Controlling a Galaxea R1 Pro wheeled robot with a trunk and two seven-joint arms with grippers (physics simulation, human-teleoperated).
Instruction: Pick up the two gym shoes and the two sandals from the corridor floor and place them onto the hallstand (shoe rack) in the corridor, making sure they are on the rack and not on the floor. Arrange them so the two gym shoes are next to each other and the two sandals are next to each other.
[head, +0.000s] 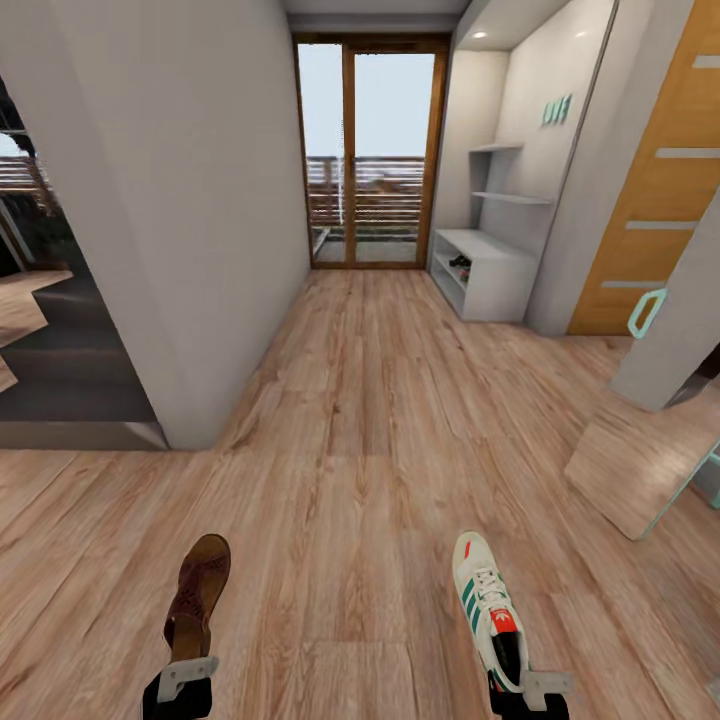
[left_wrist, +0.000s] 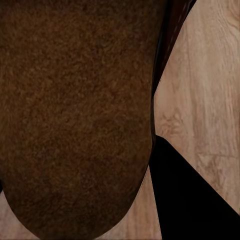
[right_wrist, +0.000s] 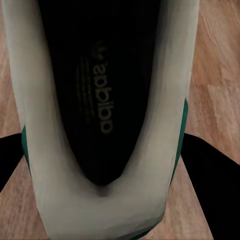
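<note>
In the head view my left gripper (head: 187, 672) is shut on the heel of a brown sandal (head: 200, 592), held above the corridor floor (head: 360, 420) with its toe pointing ahead. My right gripper (head: 528, 688) is shut on the heel of a white gym shoe (head: 485, 605) with green stripes and an orange-red tongue patch. The left wrist view has the sandal (left_wrist: 75, 115) close up beside one dark finger (left_wrist: 200, 200). In the right wrist view the gym shoe (right_wrist: 105, 100) sits between two dark fingers (right_wrist: 212, 172). The pale grey hallstand (head: 490, 268) stands far ahead on the right.
A white wall corner (head: 200, 250) juts out on the left. Glass doors (head: 365, 150) close the corridor's far end. On the right are an orange wooden door (head: 660, 200), a grey panel with a teal handle (head: 647, 312) and a tilted wood-look panel (head: 640, 465). Something small and dark (head: 460, 263) lies on a hallstand shelf.
</note>
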